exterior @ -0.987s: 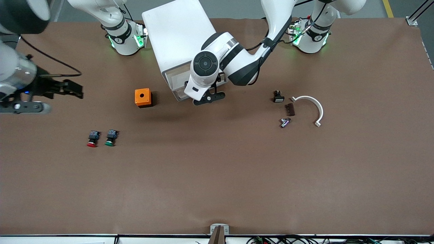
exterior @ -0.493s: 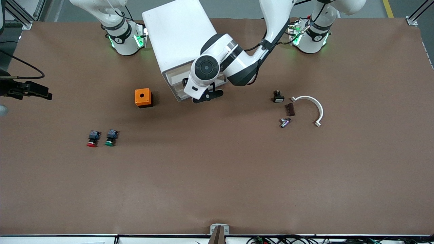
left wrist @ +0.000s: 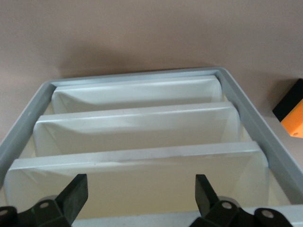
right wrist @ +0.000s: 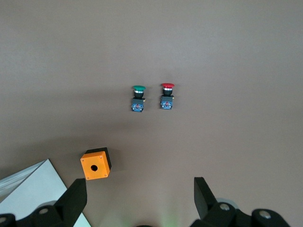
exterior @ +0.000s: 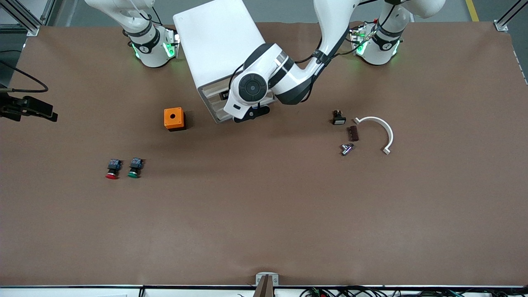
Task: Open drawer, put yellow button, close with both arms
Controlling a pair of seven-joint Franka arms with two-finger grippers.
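Note:
The white cabinet (exterior: 214, 45) stands between the arms' bases. Its uppermost drawer (exterior: 213, 91) lies just under the top edge of its front. My left gripper (exterior: 248, 115) is at that front, open and empty. In the left wrist view the left gripper (left wrist: 140, 196) has its fingers spread across the stacked white drawer fronts inside the grey frame (left wrist: 246, 118). The yellow button is in view. My right gripper (exterior: 29, 109) is raised over the table's edge at the right arm's end. It is open and empty in the right wrist view (right wrist: 139, 203).
The yellow button (exterior: 174, 119) sits beside the cabinet. The red-capped button (exterior: 112, 169) and green-capped button (exterior: 135, 167) lie nearer the camera. Toward the left arm's end lie a black part (exterior: 338, 118), a brown piece (exterior: 352, 133), a metal piece (exterior: 346, 149) and a white curved bracket (exterior: 381, 130).
My left gripper has moved in closer to the cabinet front. My right arm has swung up and out toward its end of the table, mostly leaving the front view.

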